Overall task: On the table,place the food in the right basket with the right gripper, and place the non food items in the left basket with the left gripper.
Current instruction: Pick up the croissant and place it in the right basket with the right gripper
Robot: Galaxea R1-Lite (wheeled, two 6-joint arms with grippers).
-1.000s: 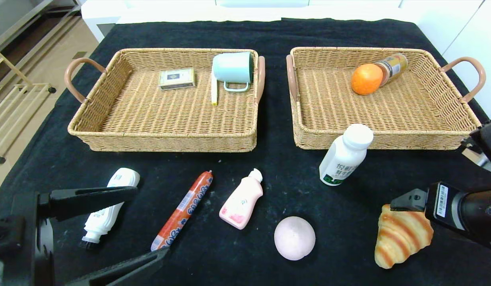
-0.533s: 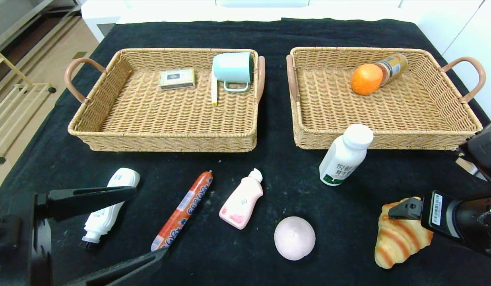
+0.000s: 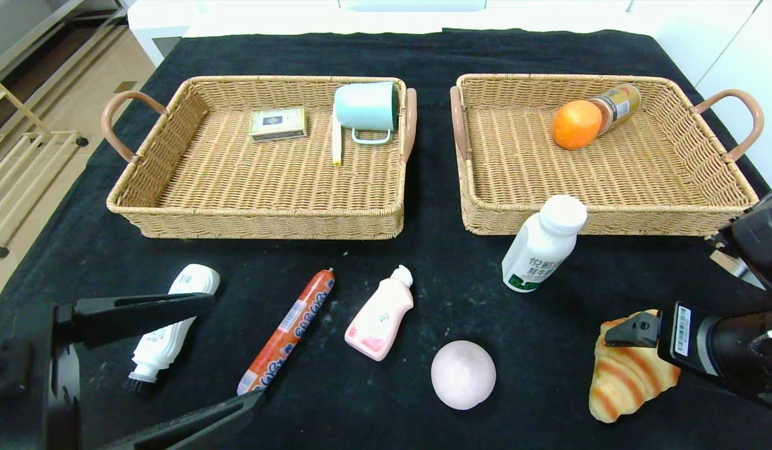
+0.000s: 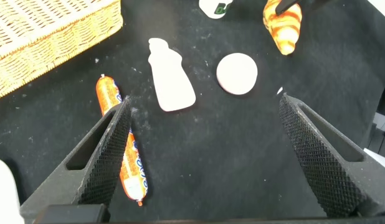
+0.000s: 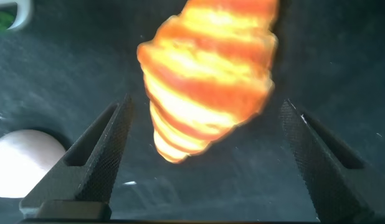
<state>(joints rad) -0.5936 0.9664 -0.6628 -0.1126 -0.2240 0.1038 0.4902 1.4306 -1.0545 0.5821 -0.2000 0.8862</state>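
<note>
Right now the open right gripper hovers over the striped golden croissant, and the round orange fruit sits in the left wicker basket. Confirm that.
Not quite. The round orange fruit sits in the right wicker basket, as the head view shows. The rest holds: the open right gripper hovers over the striped golden croissant.

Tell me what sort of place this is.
Probably a lab-style sorting station, not a home: a table draped in black cloth, two wicker baskets, mixed groceries and toiletries, white cabinets behind.

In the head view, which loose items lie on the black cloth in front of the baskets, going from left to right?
White brush bottle → orange sausage stick → pink lotion bottle → pale pink round bun → white milk bottle → striped croissant.
</note>
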